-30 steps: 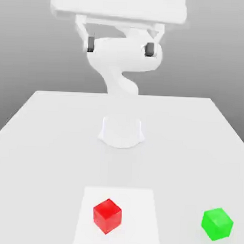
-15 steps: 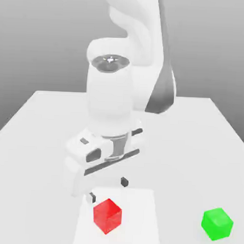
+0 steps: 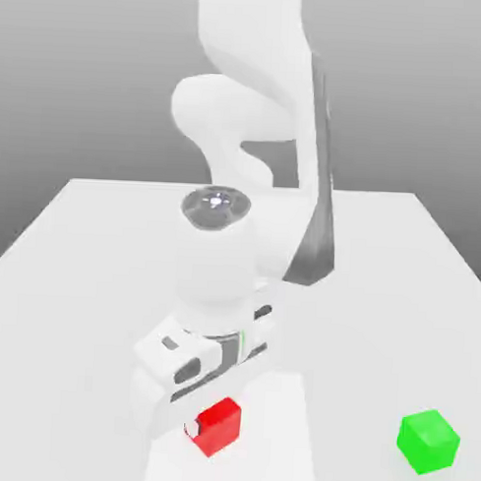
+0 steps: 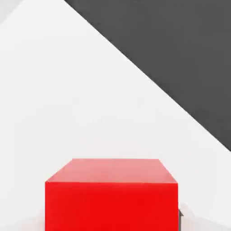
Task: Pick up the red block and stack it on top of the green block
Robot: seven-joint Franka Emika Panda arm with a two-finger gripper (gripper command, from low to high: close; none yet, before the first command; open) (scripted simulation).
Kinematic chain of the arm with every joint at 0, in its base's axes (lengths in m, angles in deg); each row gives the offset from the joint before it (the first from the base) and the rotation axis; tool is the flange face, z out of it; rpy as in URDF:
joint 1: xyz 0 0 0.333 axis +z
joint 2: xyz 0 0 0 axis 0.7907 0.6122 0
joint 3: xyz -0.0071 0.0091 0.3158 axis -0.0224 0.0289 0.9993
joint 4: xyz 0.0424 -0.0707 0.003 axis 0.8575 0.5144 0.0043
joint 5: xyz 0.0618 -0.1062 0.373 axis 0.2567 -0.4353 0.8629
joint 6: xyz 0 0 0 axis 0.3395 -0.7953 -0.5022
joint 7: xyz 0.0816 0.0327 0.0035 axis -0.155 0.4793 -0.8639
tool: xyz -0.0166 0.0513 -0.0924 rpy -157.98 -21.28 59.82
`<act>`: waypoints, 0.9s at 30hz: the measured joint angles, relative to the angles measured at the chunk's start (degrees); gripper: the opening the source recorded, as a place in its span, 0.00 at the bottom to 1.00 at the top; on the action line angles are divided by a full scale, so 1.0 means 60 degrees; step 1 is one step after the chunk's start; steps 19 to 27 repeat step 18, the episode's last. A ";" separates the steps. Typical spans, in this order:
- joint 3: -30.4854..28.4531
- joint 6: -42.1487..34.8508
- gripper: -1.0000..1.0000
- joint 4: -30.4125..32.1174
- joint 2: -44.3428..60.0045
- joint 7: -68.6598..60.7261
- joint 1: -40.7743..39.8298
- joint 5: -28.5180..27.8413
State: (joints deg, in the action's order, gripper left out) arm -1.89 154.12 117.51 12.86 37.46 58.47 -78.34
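The red block (image 3: 218, 427) sits on the white table, on a slightly lighter square patch. In the hand view the red block (image 4: 111, 198) is very close and squarely ahead. My gripper (image 3: 215, 413) has come down onto the red block, and the white hand covers the block's upper rear part. The green block (image 3: 429, 442) rests on the table at the exterior view's right, well apart from the gripper and the red block, with nothing on it.
The white table (image 3: 75, 277) spreads wide on both sides, and its front edge is out of view. The arm's body (image 3: 249, 137) rises behind the hand over the table's middle.
The arm swung down from high at the back to over the red block, then lowered further until the hand sat around the block. Neither block has moved.
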 joint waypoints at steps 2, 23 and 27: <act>-0.0014 -0.0536 0.00 0.0018 -0.0559 0.0326 0.0153 -0.0296; 0.2028 -0.0814 1.00 -0.1914 0.1079 0.3747 0.3301 -0.1211; 0.2028 -0.0814 1.00 -0.1914 0.1079 0.3747 0.3301 -0.1211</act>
